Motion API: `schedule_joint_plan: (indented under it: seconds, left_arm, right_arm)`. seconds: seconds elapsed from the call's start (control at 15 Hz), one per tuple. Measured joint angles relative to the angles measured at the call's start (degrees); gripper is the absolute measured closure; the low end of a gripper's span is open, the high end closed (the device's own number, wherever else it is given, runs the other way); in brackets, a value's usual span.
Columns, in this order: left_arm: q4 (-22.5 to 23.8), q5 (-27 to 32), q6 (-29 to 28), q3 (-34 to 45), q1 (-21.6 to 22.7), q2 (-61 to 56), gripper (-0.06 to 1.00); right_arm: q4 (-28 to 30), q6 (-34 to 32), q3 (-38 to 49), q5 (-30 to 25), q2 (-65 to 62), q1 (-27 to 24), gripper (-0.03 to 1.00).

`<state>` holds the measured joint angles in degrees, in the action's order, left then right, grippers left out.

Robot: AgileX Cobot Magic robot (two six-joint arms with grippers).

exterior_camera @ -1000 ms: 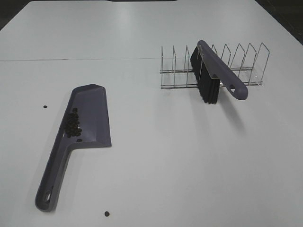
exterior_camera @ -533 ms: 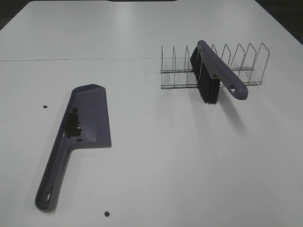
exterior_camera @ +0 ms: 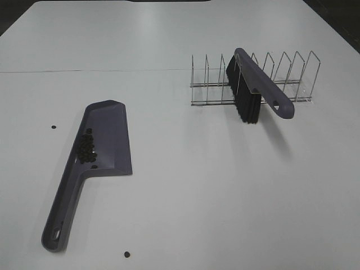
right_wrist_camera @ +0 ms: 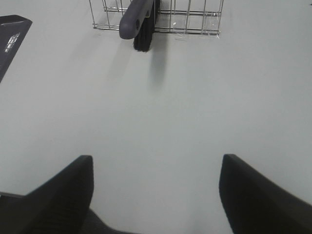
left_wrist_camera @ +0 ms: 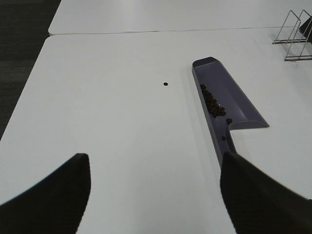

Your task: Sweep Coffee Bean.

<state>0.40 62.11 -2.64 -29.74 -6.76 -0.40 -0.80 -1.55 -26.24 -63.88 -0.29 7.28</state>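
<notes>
A heap of coffee beans [exterior_camera: 86,149] lies inside the purple dustpan [exterior_camera: 107,135], which rests flat on the white table with its handle toward the front. One stray bean [exterior_camera: 54,126] sits left of the pan and another stray bean [exterior_camera: 127,254] near the front edge. The purple brush [exterior_camera: 256,90] stands with its black bristles down in the wire rack [exterior_camera: 292,79]. Neither gripper shows in the exterior view. In the left wrist view the left gripper [left_wrist_camera: 155,161] is open and empty, short of the dustpan [left_wrist_camera: 234,100] and beans [left_wrist_camera: 213,105]. The right gripper [right_wrist_camera: 156,158] is open and empty, well back from the brush [right_wrist_camera: 139,19].
The wire rack [right_wrist_camera: 195,14] has several upright dividers. A seam [exterior_camera: 90,71] runs across the white table behind the dustpan. The table's left edge [left_wrist_camera: 29,92] drops to dark floor. A corner of the dustpan [right_wrist_camera: 9,36] shows in the right wrist view.
</notes>
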Motion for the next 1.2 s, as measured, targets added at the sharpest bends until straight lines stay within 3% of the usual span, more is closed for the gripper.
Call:
schedule_joint_plan:
  seconds: [0.27,0.4,0.6,1.2]
  left_arm:
    - [-0.1,0.0,0.0,0.0,0.2,0.0,0.26]
    - [-0.4,0.0,0.0,0.0,3.3,0.0,0.26]
    - [-0.4,0.0,0.1,0.0,8.2,0.0,0.26]
    - [-0.4,0.0,0.1,0.0,8.3,0.0,0.26]
  right_arm:
    - [0.2,-0.6,0.0,0.1,0.0,0.0,0.34]
    - [0.2,-0.6,0.0,0.1,0.0,-0.2,0.34]
    - [0.3,-0.6,0.0,0.1,0.0,-7.4,0.34]
    - [0.4,-0.6,0.0,0.1,0.0,-8.4,0.34]
